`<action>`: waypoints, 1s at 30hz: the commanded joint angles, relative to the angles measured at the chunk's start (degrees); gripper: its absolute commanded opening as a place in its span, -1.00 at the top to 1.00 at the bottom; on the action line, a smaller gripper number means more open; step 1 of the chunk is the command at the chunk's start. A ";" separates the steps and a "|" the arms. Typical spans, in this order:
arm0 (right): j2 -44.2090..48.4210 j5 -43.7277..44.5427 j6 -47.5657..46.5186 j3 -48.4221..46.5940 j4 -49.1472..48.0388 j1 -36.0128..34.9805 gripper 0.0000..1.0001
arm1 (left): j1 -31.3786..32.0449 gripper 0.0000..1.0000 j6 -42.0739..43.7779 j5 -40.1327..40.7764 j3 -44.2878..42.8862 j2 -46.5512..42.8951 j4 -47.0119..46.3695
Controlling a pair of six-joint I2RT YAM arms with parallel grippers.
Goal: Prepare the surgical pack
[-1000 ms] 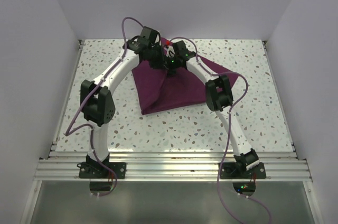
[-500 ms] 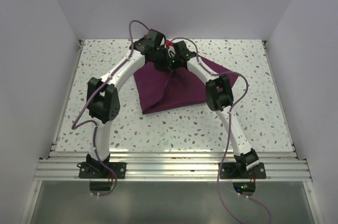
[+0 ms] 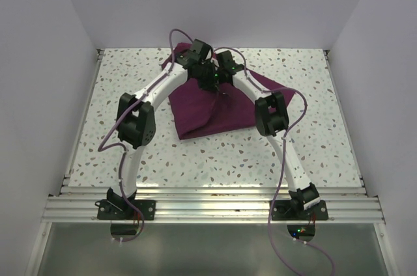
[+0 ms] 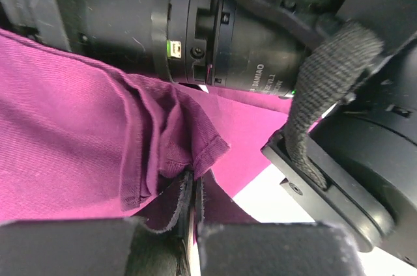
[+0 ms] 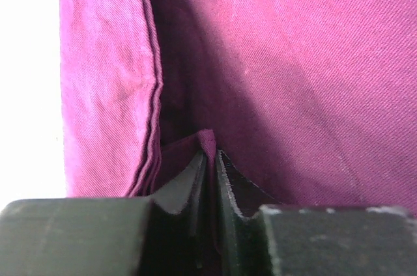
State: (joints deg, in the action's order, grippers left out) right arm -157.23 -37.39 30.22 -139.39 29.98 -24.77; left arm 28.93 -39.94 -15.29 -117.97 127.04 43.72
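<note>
The surgical pack (image 3: 208,110) is a dark maroon cloth lying folded at the middle back of the speckled table (image 3: 130,74). Both grippers meet over its far part. My left gripper (image 3: 203,73) is shut on a bunched hemmed corner of the cloth (image 4: 202,149), its jaws (image 4: 193,181) pressed together on the fabric. Close beside it, the right arm's black wrist (image 4: 247,35) fills the top of the left wrist view. My right gripper (image 3: 219,84) pinches a small raised fold of the cloth (image 5: 293,61) between its pads, shown by the right wrist view (image 5: 210,155).
White walls (image 3: 52,41) close in the table on three sides. An aluminium rail (image 3: 208,207) with both arm bases runs along the near edge. Purple cables (image 3: 280,178) loop off both arms. A doubled cloth edge (image 5: 153,81) lies left of the right jaws.
My left arm has moved a little to the right and lower, carrying its cloth corner with it. A strip of cloth now shows behind it. The right arm has stayed put.
</note>
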 commanded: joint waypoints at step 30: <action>7.27 2.04 10.92 3.06 -3.52 11.85 -0.98 | 0.95 0.99 -1.45 -5.63 -2.52 5.05 -5.58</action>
State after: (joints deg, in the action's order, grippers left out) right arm -156.14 -41.10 43.57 -139.44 23.73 -13.32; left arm 29.41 -40.12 -18.46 -117.97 131.39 41.17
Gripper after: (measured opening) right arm 0.984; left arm 0.016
